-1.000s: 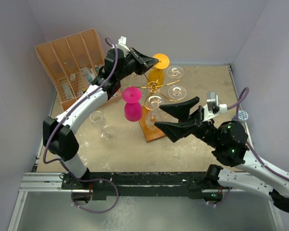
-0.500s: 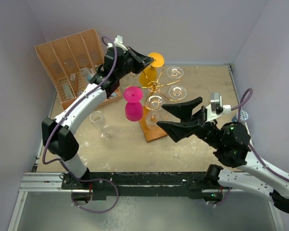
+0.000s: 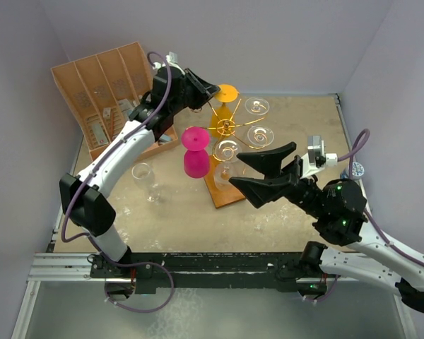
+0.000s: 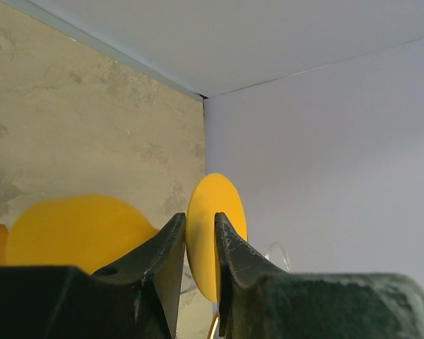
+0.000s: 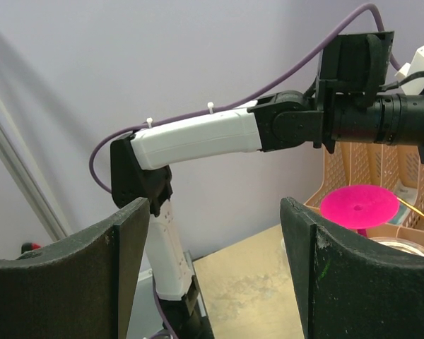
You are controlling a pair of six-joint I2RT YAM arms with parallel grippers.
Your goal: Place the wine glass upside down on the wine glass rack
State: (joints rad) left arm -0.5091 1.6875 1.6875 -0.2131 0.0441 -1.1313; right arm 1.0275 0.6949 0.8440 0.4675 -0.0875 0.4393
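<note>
A yellow wine glass (image 3: 227, 92) hangs upside down on the gold wire wine glass rack (image 3: 225, 127), its round foot on top. My left gripper (image 3: 212, 90) is at the left rim of that foot. In the left wrist view the foot (image 4: 205, 247) shows in the narrow gap of my left gripper (image 4: 198, 217), whose jaws stand slightly apart, and the yellow bowl (image 4: 78, 229) lies lower left. My right gripper (image 3: 234, 169) hovers wide open in front of the rack, and the right wrist view shows nothing between the jaws of that gripper (image 5: 215, 205).
A pink glass (image 3: 194, 152) and three clear glasses (image 3: 259, 135) hang on the rack, which stands on a brown wooden base (image 3: 222, 194). Another clear glass (image 3: 145, 176) stands on the table at left. The tan organiser box (image 3: 102, 85) fills the back left corner.
The yellow glass has swung from tilted to hanging straight on the rack. My left gripper's jaws have parted a little at its foot. The right arm has barely moved.
</note>
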